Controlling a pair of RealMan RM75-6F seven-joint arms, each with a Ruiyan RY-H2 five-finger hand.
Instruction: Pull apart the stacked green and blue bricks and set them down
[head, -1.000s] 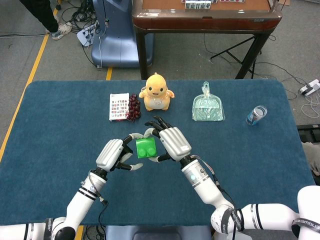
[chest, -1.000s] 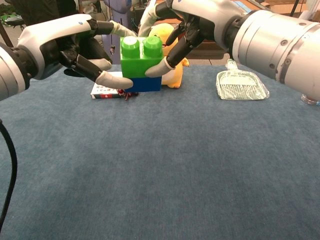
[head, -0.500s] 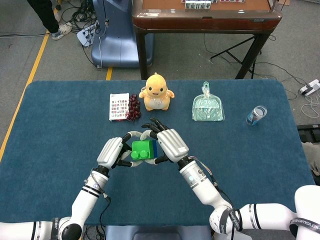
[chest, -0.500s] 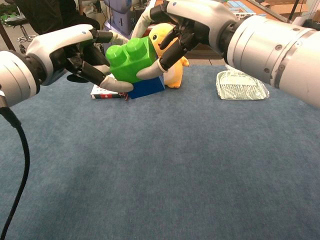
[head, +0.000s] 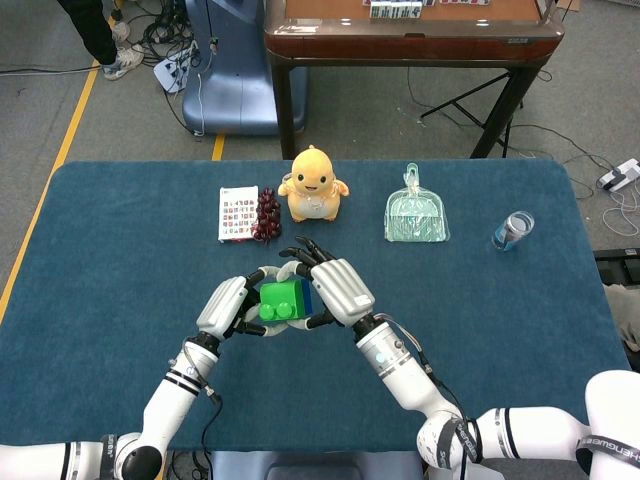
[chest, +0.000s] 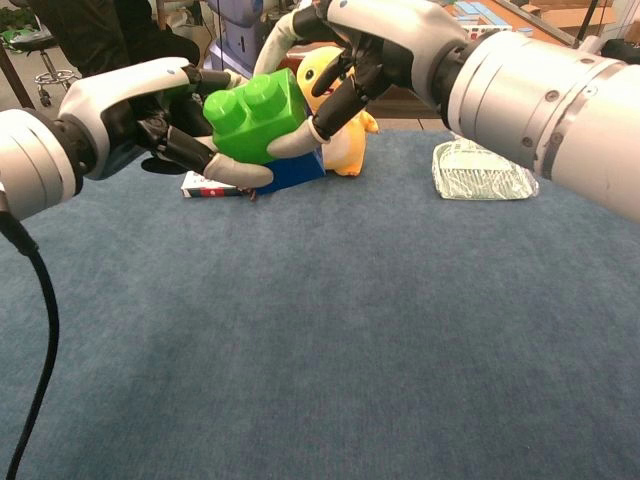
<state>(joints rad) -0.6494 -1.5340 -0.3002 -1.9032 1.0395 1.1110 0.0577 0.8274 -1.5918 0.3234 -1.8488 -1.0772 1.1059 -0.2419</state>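
Note:
A green brick (chest: 255, 118) sits on a blue brick (chest: 295, 170), held above the table between both hands and tilted to the left. My left hand (chest: 130, 120) grips the green brick from the left, its fingers under and behind it. My right hand (chest: 390, 45) comes in from the right, thumb pressed at the seam and fingers over the back of the green brick. From the head view the green brick (head: 282, 300) shows between the left hand (head: 226, 305) and the right hand (head: 342, 290), with a sliver of blue brick (head: 309, 297) on the right. The two bricks still touch.
At the back of the blue table (head: 120, 260) stand a yellow duck plush (head: 314, 185), a booklet (head: 237, 213) with dark grapes (head: 267, 215) beside it, a clear dustpan (head: 416, 215) and a can (head: 512, 230) at the right.
The stack was upright a second ago; it now leans left, with the green brick still on the blue one. Both hands have shifted slightly with it.

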